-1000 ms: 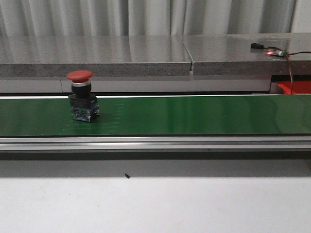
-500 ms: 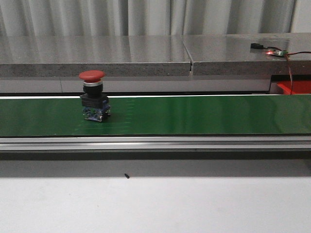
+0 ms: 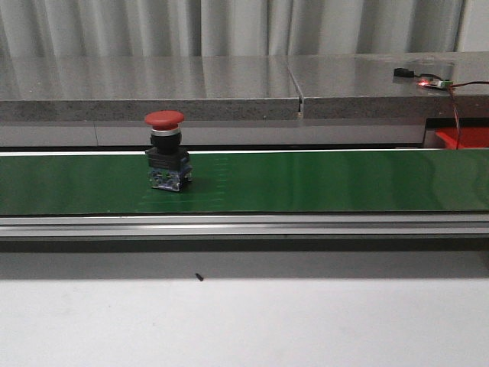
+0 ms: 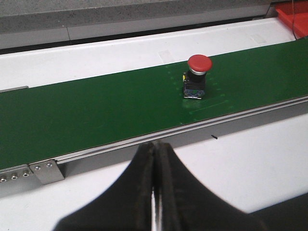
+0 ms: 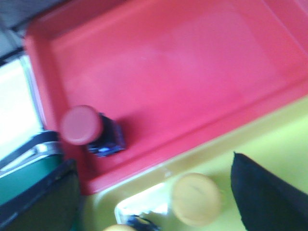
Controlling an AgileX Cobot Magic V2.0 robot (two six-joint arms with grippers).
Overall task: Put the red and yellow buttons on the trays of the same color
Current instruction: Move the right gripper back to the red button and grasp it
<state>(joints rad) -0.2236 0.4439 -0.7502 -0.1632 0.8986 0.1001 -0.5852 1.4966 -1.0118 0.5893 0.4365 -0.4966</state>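
Note:
A red button (image 3: 166, 153) with a black body stands upright on the green belt (image 3: 306, 182), left of centre; neither gripper shows in the front view. The left wrist view shows it too (image 4: 197, 77), well beyond my left gripper (image 4: 155, 156), which is shut and empty over the white table. My right gripper (image 5: 159, 202) hangs open over the trays. Another red button (image 5: 89, 130) stands in a corner of the red tray (image 5: 192, 62). A yellow button (image 5: 196, 198) sits in the yellow tray (image 5: 274, 139) between the spread fingers, touching neither. A second yellow button (image 5: 120, 227) peeks in at the frame edge.
The belt has an aluminium rail (image 3: 244, 224) along its near side and a grey stone ledge (image 3: 153, 88) behind it. A corner of the red tray (image 3: 464, 138) shows at the belt's right end. A small circuit board with a lit red LED (image 3: 432, 82) lies on the ledge.
The red button on the belt has travelled to the right, still upright. Nothing else has moved in the front view.

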